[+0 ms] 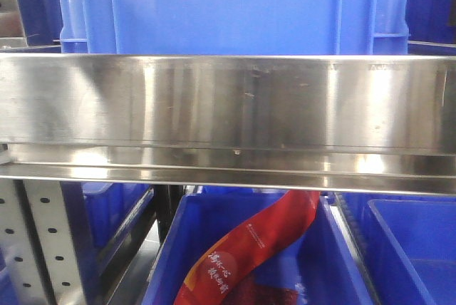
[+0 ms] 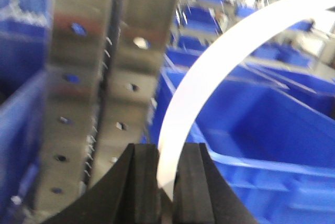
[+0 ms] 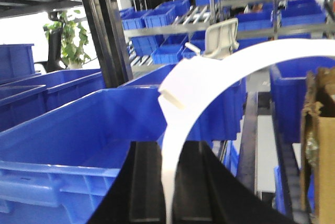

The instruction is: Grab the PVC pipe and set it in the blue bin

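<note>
Left claw (image 2: 166,150) clamped on white strip (image 2: 209,77), right claw (image 3: 167,148) clamped on white band (image 3: 251,56), blue bin (image 3: 94,124) rim beyond

Left gripper (image 2: 167,153) fingers (image 2: 142,182): black, matt, rubbery look, with lengthwise grooves.
White strip (image 2: 209,72), clamped between those fingers: plastic, smooth, faint sheen.
Perforated upright (image 2: 78,103), left of the left gripper: bare metal, bright, reflective.
Right gripper (image 3: 167,148) fingers (image 3: 144,182): black, matt.
White band (image 3: 251,56), pinched between those fingers: plastic, smooth, satin finish.
Blue bin (image 3: 68,135), below-left of the right gripper: moulded plastic, smooth, mild gloss.
Cardboard (image 3: 316,145), right of the right gripper: brown, rough, torn edge.
Shelf beam (image 1: 228,102), front view: brushed steel, strong glare.
Red packet (image 1: 263,237), front view: glossy printed film.
</note>
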Tool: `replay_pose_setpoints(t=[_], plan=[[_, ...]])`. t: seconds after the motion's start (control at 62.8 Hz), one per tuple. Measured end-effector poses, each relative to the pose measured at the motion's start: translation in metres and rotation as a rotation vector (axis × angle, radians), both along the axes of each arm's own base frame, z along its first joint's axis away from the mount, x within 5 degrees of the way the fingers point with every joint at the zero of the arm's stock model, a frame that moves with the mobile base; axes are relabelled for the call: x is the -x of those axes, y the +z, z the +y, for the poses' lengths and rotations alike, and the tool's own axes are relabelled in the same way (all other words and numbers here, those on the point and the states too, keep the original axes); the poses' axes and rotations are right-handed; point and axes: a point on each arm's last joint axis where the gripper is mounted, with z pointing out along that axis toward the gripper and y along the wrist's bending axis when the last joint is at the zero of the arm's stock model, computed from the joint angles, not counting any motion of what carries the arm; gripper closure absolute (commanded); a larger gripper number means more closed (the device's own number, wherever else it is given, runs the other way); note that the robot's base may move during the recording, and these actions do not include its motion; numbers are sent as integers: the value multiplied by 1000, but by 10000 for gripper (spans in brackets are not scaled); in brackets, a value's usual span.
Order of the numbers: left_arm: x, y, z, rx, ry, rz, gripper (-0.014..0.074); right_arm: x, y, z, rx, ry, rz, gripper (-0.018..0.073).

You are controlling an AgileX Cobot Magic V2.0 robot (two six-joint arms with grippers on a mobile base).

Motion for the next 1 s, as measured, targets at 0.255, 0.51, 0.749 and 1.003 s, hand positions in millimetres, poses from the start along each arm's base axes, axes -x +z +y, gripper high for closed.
replay_pose_setpoints(t=[0.255,0.51,0.749,1.003], plan=[[-26,49,-20,-46,-140,74,708,-45,32,11,44,50,148,721],[-75,67,-61,-87,-298,174,708,-106,41,43,74,179,274,721],[-129,71,-100,-118,-371,218,708,-154,49,89,107,315,334,721],[-195,48,-131,-97,-375,337,708,-199,38,124,127,368,392,721]])
